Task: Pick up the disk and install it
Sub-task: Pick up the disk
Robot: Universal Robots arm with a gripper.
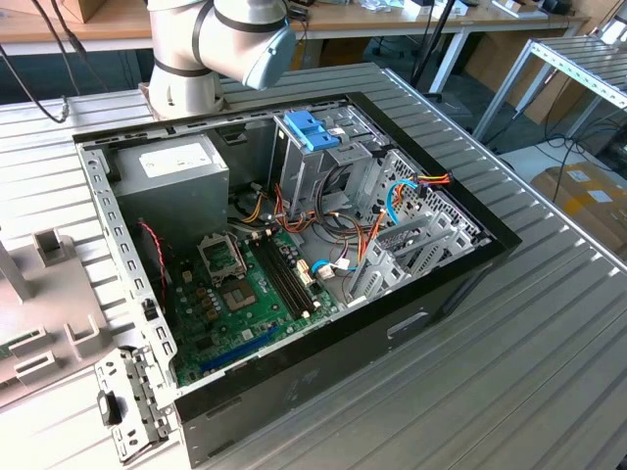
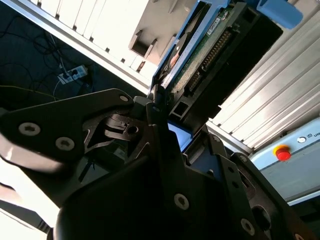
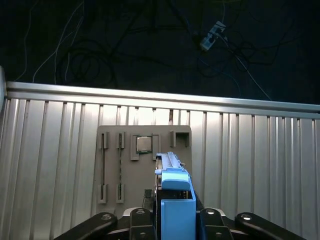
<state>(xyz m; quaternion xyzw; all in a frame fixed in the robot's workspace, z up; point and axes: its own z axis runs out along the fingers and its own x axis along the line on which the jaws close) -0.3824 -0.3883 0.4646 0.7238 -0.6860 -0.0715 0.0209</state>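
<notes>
Hand (image 3: 175, 216) pinches the disk (image 2: 202, 47) edge-on, with its blue rails, green circuit board and dark connector showing. Its other face is turned away, and one end is cut off.

Nothing is reading as clear text in these views. In the exterior view, a white sticker (image 1: 176, 160) is lying on top of the grey power supply (image 1: 162, 191), and its print is showing only as faint grey lines. White labels (image 1: 580, 176) on a cardboard box (image 1: 593, 211) are showing no legible words either. In the second wrist view, small dark marks (image 2: 312, 136) are sitting on a pale panel (image 2: 295, 172) near a red button on a yellow base (image 2: 283, 152) — too small to tell. The disk (image 2: 210, 45) is held with its label face turned away, so nothing can be read there.
</notes>
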